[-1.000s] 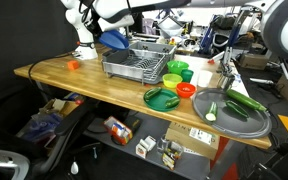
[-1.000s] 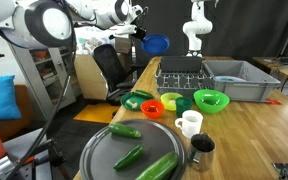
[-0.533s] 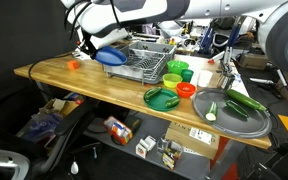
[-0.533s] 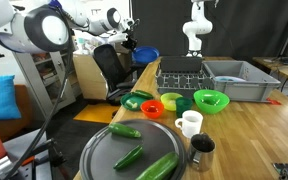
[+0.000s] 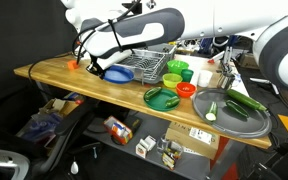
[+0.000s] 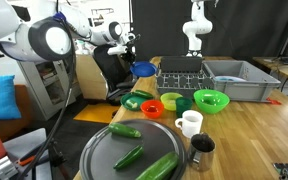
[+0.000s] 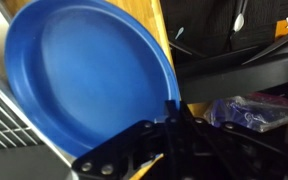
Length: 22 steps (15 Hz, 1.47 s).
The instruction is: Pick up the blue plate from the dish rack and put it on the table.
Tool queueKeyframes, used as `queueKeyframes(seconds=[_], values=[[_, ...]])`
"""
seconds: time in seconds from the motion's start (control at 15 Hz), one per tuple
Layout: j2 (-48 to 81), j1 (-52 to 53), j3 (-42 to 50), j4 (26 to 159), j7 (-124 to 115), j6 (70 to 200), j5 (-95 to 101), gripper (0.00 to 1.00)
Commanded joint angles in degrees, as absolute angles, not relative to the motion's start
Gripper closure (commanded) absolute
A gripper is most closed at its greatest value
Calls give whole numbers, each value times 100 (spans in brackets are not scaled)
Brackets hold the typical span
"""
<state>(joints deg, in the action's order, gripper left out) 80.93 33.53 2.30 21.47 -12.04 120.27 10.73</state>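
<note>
The blue plate (image 5: pixel 117 73) was pictured clear of the dish rack (image 5: pixel 149 62), carried low over the bare end of the desk (image 5: pixel 54 72) just beside the rack's short side. It was held by the gripper (image 5: pixel 104 70), whose jaws were seen closed on the plate's rim. The placing step was judged to be in hand, the lift out of the rack being already done. The plate was not resting on the wood but hanging above it.

For the next move, a short, level descent was thought to be called for, followed by a release and a straight withdrawal, so that the plate would not be dragged toward the desk's edge.

In the wrist view, the blue plate (image 7: pixel 84 90) was shown filling most of the picture, with the gripper (image 7: pixel 171 118) clamped at its rim, a strip of wood behind it, and rack wires at the lower left. That grip was also made out in an exterior view. A small orange object (image 5: pixel 72 65) lying near the drop spot was shown in an exterior view only, while the plate (image 6: pixel 143 69) was seen roughly level at the far end of the desk in another.
</note>
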Motion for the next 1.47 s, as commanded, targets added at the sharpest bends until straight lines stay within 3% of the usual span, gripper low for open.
queueKeyframes(seconds=[0.0,0.73,0.8,1.0,1.4], values=[[8245,3293,226,2039,-1405,11530,907,99],[8398,3156,264,2081,-1775,11034,827,96],[8398,3163,267,2083,-1811,11043,830,69],[8398,3173,288,2107,-1919,11119,846,62],[8398,3192,374,2082,-2140,11171,897,19]])
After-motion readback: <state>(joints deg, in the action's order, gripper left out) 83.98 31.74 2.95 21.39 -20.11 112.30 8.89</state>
